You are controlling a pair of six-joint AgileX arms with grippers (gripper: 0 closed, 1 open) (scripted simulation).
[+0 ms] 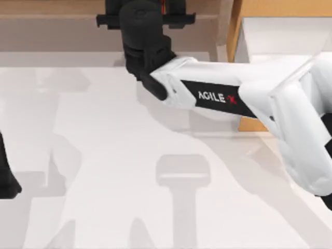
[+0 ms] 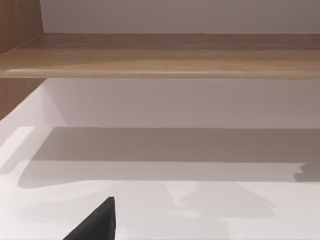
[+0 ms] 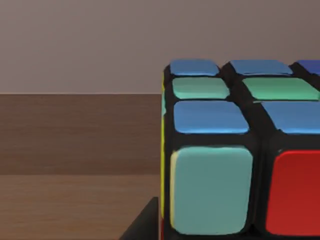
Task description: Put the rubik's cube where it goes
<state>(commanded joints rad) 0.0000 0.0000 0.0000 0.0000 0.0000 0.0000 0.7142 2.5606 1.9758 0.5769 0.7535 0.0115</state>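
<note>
- Right arm (image 1: 218,96): reaches across the white worktop (image 1: 104,171) to the wooden shelf (image 1: 62,31) at the far edge.
- Right claw (image 1: 148,19): at the shelf; finger spread cannot be told.
- Cube (image 3: 240,150): close before the right wrist camera, wood behind it.
- Left arm (image 1: 6,176): parked at the worktop's left edge.

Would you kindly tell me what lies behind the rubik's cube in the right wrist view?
Behind the rubik's cube runs a brown wooden panel with a plain grey wall above it. Whatever is directly behind the cube is covered.
</note>
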